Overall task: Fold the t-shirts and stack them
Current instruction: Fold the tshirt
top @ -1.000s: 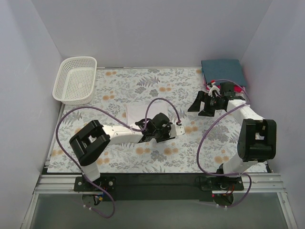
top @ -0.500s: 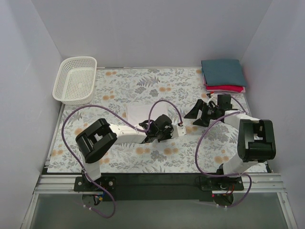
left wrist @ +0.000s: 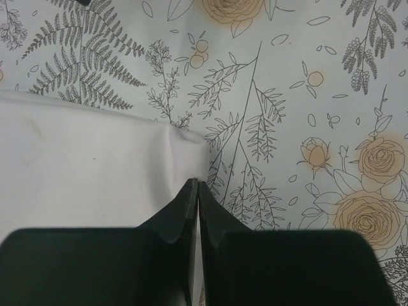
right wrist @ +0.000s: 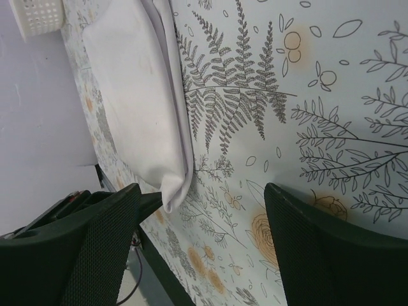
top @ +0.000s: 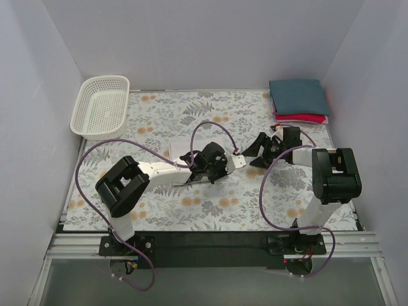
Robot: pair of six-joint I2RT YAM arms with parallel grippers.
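Going left to right: the white mesh basket (top: 105,79) sat in the far left corner of the desk (top: 159,111), out of play.

The white t-shirt (top: 182,150) lay flat on the floral cloth near the middle, partly folded, with the left arm lying across it. The left gripper (left wrist: 196,185) was clenched tight, tips right at the shirt's right-hand corner. The cloth puckered a bit there, but honestly I couldn't tell whether any fabric was actually caught between the jaws.

Just to the right of that, the right gripper (right wrist: 201,191) was spread wide open and holding nothing. It sat low over the desk, facing the same corner of the shirt and near it, not touching.

Far right back corner: the folded teal shirt (top: 298,95) sat on top of the folded red shirt (top: 306,118), a neat flat stack well apart from the white one.

My take on handling: the white shirt looked thin, light and floppy, so it'd sag and slide around if lifted from the middle. I'd pinch it at corners or along a folded edge, one gripper per corner, and keep it low.

No brand, tag or readable writing anywhere on the shirts or basket.
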